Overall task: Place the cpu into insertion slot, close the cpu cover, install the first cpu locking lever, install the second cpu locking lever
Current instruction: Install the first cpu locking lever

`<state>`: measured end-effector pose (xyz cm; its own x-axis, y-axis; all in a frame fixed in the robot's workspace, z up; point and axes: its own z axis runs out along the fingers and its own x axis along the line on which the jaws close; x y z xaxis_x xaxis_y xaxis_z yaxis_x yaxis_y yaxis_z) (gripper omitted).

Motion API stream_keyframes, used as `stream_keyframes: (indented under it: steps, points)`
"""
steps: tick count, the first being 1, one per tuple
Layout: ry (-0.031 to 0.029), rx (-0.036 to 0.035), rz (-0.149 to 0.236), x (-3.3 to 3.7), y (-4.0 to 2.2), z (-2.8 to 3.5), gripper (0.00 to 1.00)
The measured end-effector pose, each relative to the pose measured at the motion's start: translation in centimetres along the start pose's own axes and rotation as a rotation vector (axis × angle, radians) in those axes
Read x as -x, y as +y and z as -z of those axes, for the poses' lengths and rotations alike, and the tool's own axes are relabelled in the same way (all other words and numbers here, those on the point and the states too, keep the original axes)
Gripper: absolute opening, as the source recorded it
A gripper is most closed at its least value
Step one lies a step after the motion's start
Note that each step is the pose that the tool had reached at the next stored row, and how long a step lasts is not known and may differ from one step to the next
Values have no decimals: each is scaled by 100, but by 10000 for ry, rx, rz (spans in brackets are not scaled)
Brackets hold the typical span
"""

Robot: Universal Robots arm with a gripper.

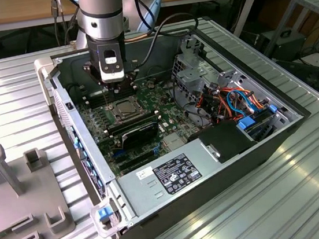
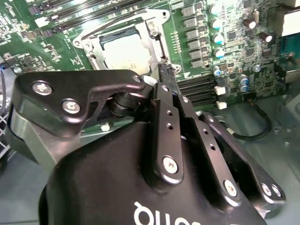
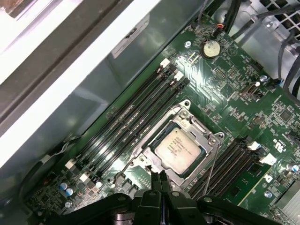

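cpu (image 3: 176, 149) seated, cpu cover (image 3: 198, 127) down. gripper (image 3: 159, 180) jaws pinched together, empty, beside insertion slot (image 3: 183, 169). risk: tips slip off thin lever (image 3: 212, 161), gouge board (image 3: 225, 79).

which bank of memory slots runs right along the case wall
The bank lying beside the grey case wall; the other bank sits across the cpu from it.

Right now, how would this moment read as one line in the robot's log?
cpu: seated in insertion slot | cpu cover: down over it | pincer: shut, tips close by the cover's edge
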<state>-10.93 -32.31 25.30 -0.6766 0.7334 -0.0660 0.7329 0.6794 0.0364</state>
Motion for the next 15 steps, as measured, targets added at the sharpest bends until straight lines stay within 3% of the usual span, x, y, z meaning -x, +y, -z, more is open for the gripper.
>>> stream_keyframes:
  steps: [6, 15]
  points:
    - [28, 23, 151, -66, -70, 1, 11]
    - [55, 42, 183, -70, -75, -1, 11]
